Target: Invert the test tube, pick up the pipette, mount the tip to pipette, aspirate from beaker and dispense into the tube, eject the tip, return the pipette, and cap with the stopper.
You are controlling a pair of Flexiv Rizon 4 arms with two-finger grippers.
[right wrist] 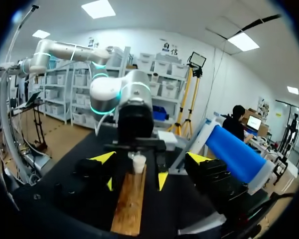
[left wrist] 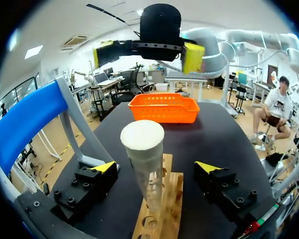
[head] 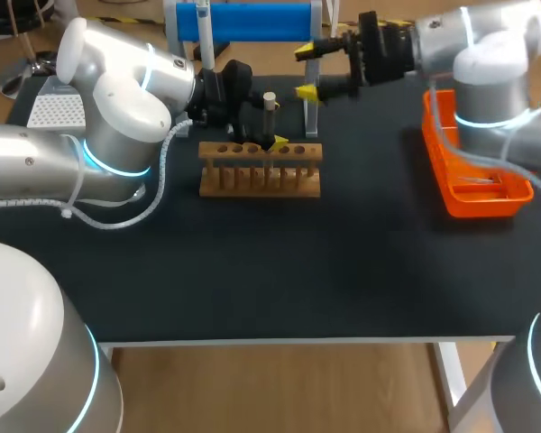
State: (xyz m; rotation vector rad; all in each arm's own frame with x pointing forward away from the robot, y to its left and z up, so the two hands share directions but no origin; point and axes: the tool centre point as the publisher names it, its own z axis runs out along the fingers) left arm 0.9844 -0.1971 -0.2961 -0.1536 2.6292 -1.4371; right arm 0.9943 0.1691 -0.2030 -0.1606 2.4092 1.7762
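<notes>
Both left hand (left wrist: 156, 166) and right hand (head: 307, 72) gape near stoppered tube (head: 270, 108).

Bright, even light from overhead

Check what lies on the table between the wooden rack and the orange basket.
Nothing: in the head view, the black table is bare between the wooden rack and the orange basket.

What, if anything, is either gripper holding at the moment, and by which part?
Nothing: the left gripper stands open around the test tube without touching it; the right gripper is open, empty.
</notes>
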